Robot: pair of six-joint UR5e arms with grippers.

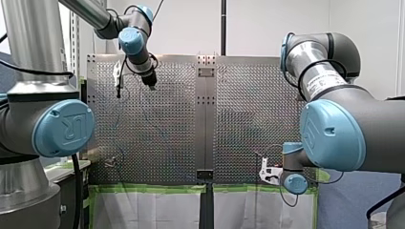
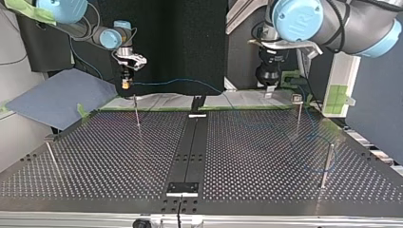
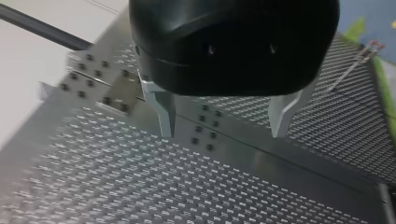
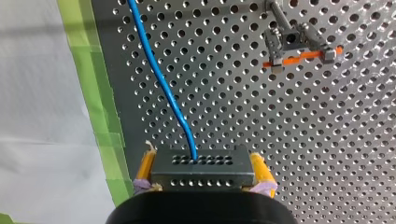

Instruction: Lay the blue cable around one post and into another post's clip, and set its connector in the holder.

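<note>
My right gripper [image 4: 201, 158] is shut, its yellow pads clamped on the sides of a dark grey connector [image 4: 203, 171]. The blue cable [image 4: 161, 79] leaves the connector and runs ahead over the perforated plate. In the top view that gripper [image 2: 125, 84] hangs above the table's far edge at the left, and the cable [image 2: 190, 81] stretches right from it, then loops by a post [image 2: 326, 164]. A clip post with an orange part [image 4: 299, 44] stands ahead of the connector. My left gripper [image 3: 224, 126] hovers open above the plate with nothing between its metal fingers [image 3: 164, 112].
Thin posts [image 2: 137, 111] [image 2: 298, 114] [image 2: 51, 156] stand across the perforated table [image 2: 119, 161]. A dark centre strip [image 2: 190, 152] divides it, with a small bracket [image 2: 182, 187] at its near end. Green tape [image 4: 100, 107] lines the table edge beside my right gripper.
</note>
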